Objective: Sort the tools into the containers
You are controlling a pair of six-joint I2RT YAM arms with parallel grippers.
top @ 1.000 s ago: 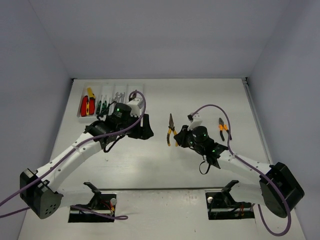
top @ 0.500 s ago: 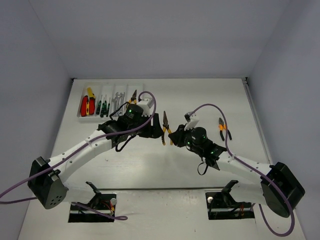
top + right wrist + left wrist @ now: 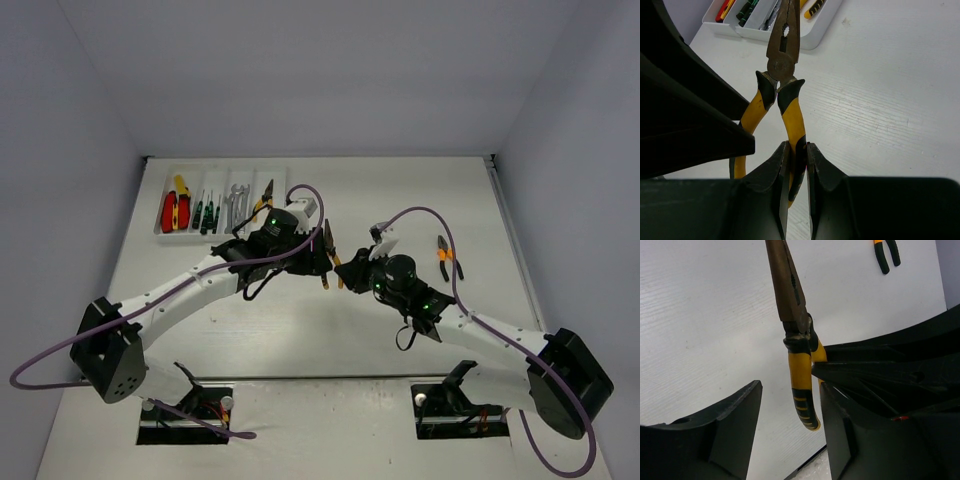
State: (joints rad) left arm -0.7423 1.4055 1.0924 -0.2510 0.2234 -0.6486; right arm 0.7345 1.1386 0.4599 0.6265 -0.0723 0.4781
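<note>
So this was a mid-air handoff, basically. My right end effector (image 3: 796, 150) was clamped tight on one yellow handle of the long-nose pliers (image 3: 785, 90), holding them up off the worktop (image 3: 400, 190) about midway between my two arms. Their long axis ran from me toward the far side, nose pointing away and the handle ends toward my bases.

My left end effector (image 3: 790, 387) had come in from the tray side and sat around the other handle. It was about half open, with daylight showing between one finger (image 3: 735, 430) and the grip, so it wasn't gripping anything yet as far as I could tell. The handle sat closer to the finger on my right arm's side, maybe touching it.

The bit that mattered: the tray (image 3: 215, 167) lay off to the far left of the pliers, way closer to my left arm than my right. So I figured the left had to close on that handle before the right let go.

A second pair of pliers (image 3: 446, 257) lay flat on the worktop over on my right side.
</note>
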